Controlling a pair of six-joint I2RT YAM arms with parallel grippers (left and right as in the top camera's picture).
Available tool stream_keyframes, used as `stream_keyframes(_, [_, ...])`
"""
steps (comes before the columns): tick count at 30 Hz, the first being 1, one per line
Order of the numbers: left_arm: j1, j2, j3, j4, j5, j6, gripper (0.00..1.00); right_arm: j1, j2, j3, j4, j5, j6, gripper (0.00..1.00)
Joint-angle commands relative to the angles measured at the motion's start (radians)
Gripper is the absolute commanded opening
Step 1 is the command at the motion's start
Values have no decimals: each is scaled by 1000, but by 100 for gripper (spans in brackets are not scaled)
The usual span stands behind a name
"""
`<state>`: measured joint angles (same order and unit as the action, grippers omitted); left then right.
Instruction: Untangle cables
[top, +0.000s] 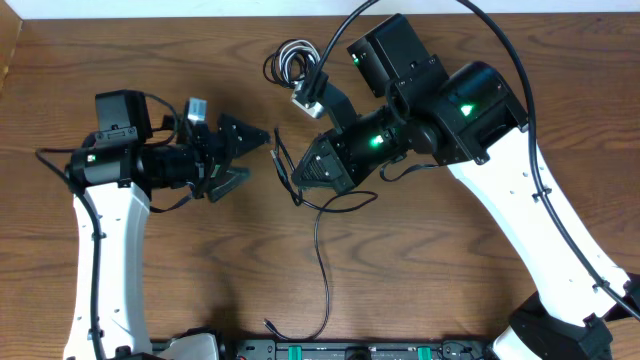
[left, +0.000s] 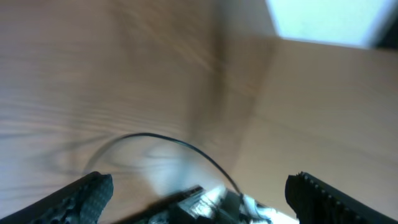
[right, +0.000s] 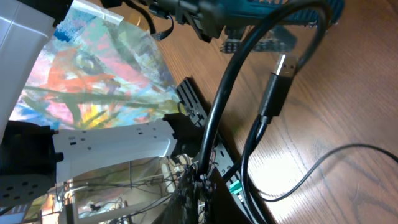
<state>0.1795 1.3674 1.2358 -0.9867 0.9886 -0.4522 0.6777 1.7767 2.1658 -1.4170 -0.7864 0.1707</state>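
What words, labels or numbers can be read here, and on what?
No text can be read anywhere.
The colourful sheet: paint-like patches only, no words.
The USB plug of the black cable: no legible mark.
Arm housings: green lights only.
Left wrist view: too blurred.

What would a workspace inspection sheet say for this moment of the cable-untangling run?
Surface: brown wooden table, bare grain where visible.
Job's things: black-and-white coil lies near the far edge. The thin black cable trails from the right gripper toward the near edge. Its USB plug hangs above the wood.
Clutter: nothing seen.
Grippers: left gripper is open and empty. The right gripper is shut, apparently on the thin black cable.
Cables: thick black cord runs along the right arm, separate from the job's cables.
Surroundings: colourful sheet beyond the table.
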Motion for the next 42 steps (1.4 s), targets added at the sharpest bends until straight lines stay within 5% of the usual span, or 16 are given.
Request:
stream_keyframes(1, [14, 0, 12, -39, -262, -48, 93, 3, -5, 2, 0, 0, -19, 1])
stream_keyframes(6, [15, 0, 12, -80, -302, -42, 93, 3, -5, 2, 0, 69, -19, 1])
stream_keyframes(13, [33, 0, 12, -31, 168, 248, 93, 3, -5, 2, -3, 167, 0, 2])
stream_keyframes(22, [55, -13, 12, -80, 303, 457, 93, 3, -5, 2, -4, 185, 1, 2])
stream_keyframes(37, [-39, -15, 12, -42, 172, 490, 93, 58, -2, -3, 22, 148, 38, 2])
stream_keyframes(42, [-39, -15, 12, -13, -169, 242, 93, 64, -2, -3, 11, 95, 37, 2])
